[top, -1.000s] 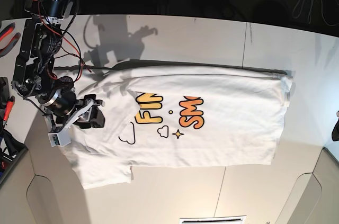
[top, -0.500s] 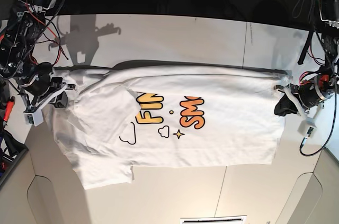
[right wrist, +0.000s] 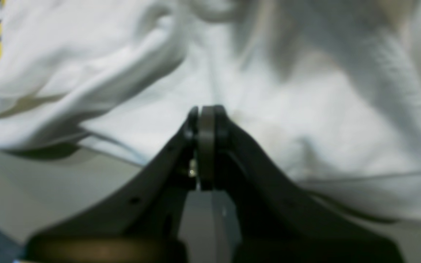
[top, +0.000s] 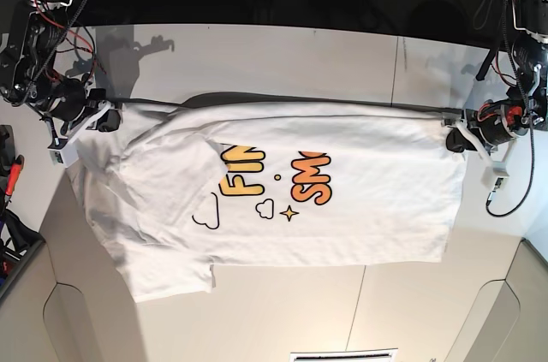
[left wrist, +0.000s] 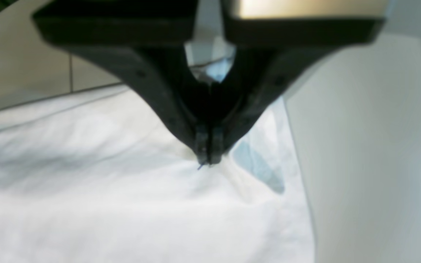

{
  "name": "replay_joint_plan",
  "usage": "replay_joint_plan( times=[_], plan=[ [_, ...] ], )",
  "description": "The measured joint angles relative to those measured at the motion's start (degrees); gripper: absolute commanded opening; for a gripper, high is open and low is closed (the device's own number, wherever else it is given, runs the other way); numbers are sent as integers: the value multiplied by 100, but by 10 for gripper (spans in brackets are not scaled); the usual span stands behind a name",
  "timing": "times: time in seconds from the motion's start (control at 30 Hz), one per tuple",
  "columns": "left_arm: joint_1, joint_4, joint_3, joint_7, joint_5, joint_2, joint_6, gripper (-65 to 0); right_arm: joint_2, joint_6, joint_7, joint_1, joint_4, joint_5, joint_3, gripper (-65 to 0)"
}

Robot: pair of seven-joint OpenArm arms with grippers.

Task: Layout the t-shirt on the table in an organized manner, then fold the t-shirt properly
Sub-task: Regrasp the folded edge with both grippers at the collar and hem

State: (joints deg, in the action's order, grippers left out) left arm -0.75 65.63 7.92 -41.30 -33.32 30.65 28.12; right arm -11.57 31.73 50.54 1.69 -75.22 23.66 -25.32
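The white t-shirt (top: 360, 208) lies print-up across the table (top: 282, 54), with yellow and orange letters near its middle. My right gripper (top: 101, 119) is at the shirt's far left corner by the sleeve. In the right wrist view this gripper (right wrist: 205, 111) is shut, its tips pinching the white cloth (right wrist: 342, 128). My left gripper (top: 457, 139) sits at the far right corner of the shirt. The left wrist view shows it (left wrist: 207, 160) shut on a raised peak of cloth (left wrist: 122, 204). The far edge runs taut between the two grips.
Red-handled pliers (top: 13, 175) lie at the left edge. Cables and dark gear run along the back beyond the table. A thin dark seam (top: 396, 71) crosses the tabletop. Rounded cut-outs mark the near corners (top: 77, 319) (top: 505, 311).
Both grippers have gone from open to shut on the shirt's far corners. The right gripper moved from the sleeve middle to the far left corner, and the left arm came into view.
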Motion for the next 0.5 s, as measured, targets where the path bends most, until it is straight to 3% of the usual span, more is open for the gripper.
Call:
replay_joint_plan(
  times=[0.1,0.33,0.5],
  plan=[
    [-249,4,330,-192,-326,0,98,-650,-13,-9,363,-348,-468,199,4,-650],
    [-927,28,1224,-706,-1228,7,713,-650,-17,-11,780,-1237,-1770,400,7,-650],
    [-1117,17,1700,-815,-1272,-20,883,-650,-17,2,957,-1705,-2090,402,7,-650]
  ],
)
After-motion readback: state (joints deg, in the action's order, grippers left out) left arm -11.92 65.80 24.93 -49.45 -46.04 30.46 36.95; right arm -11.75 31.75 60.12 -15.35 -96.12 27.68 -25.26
